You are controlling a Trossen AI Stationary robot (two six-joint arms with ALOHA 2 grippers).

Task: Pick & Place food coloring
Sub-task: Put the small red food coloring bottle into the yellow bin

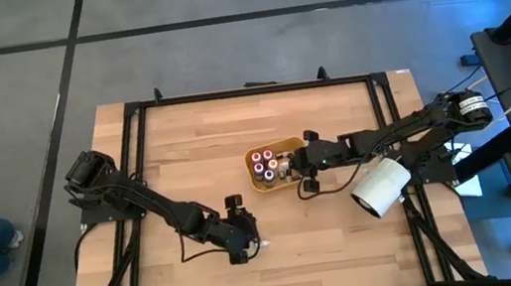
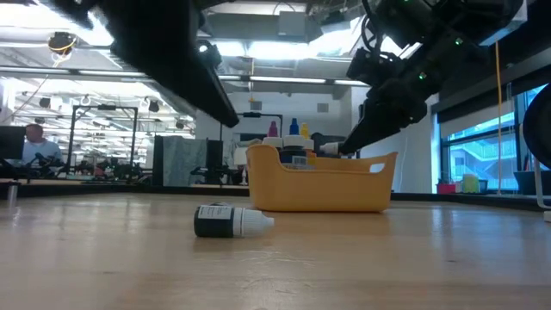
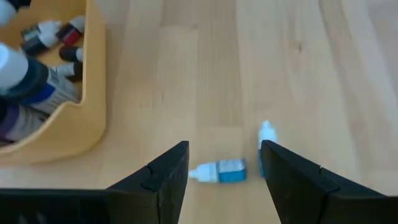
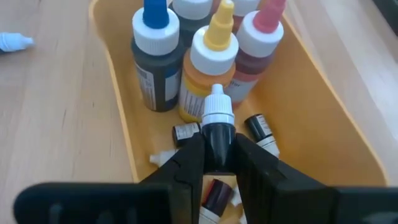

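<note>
Two small food coloring bottles lie on their sides on the wood table: one with a blue label [image 3: 219, 171] between the fingers of my open left gripper [image 3: 224, 149], and another [image 3: 266, 133] partly behind one finger. In the low view a dark bottle with a white cap [image 2: 231, 221] lies in front of the orange-yellow tray [image 2: 320, 188]. My left gripper [image 1: 247, 248] hovers near the table's front middle. My right gripper [image 1: 297, 165] is over the tray [image 1: 288, 144], shut on a small dark bottle [image 4: 217, 127]. My right gripper pinches the dark body [image 4: 217, 138] of a small bottle between its two fingers. The fingers slant down from the table's right and lie along the bottle. Its white cap [image 4: 217, 106] sticks out past the fingertips. The bottle is clear above the tray's inside.
The tray [image 4: 118, 124] holds larger bottles with blue [image 4: 154, 37], yellow [image 4: 214, 46] and pink [image 4: 261, 34] caps standing upright, and several small bottles lying on its floor [image 4: 258, 127]. A big white cylinder [image 1: 382, 185] lies at the right, beside the right arm. Bare wood lies in front of the tray.
</note>
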